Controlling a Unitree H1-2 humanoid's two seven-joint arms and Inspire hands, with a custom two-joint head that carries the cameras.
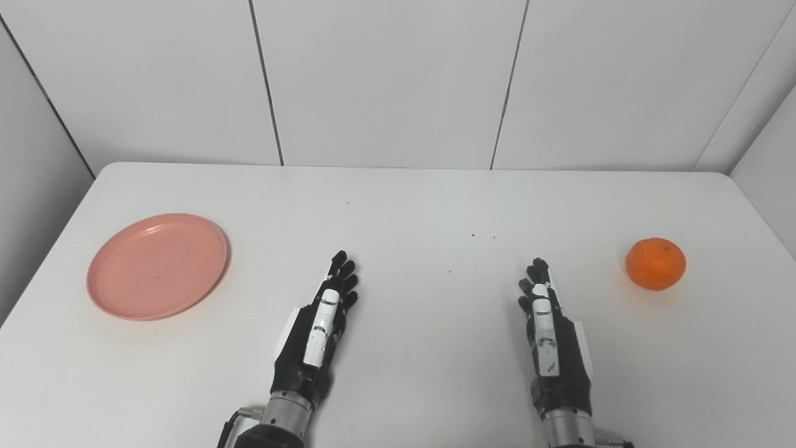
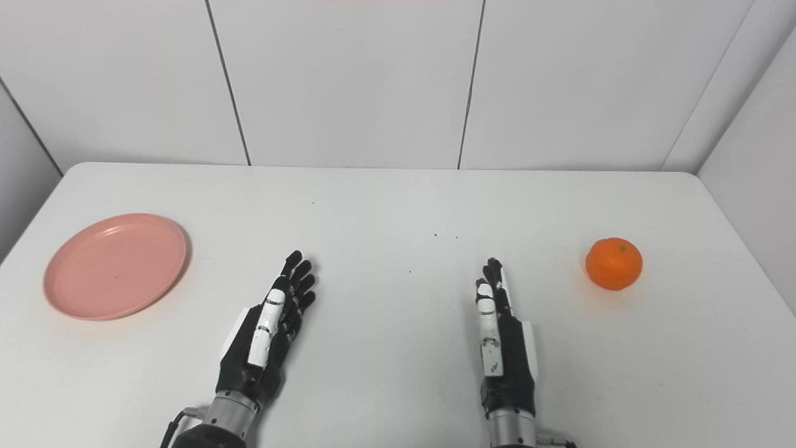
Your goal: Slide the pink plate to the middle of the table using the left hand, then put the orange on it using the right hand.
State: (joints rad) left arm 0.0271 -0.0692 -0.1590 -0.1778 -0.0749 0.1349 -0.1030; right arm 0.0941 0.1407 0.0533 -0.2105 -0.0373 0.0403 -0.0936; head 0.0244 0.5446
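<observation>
A round pink plate (image 1: 157, 265) lies flat at the left side of the white table (image 1: 410, 211), with nothing on it. An orange (image 1: 655, 263) rests on the table at the far right. My left hand (image 1: 318, 328) is near the front of the table, right of the plate and well apart from it, fingers stretched out and holding nothing. My right hand (image 1: 550, 336) is at the same depth, left of the orange with a clear gap, also open and edge-on with its fingers straight.
White wall panels stand right behind the table's far edge (image 1: 410, 167). A side wall (image 1: 768, 155) rises close to the table's right edge. A few small dark specks (image 1: 474, 236) dot the tabletop between the hands.
</observation>
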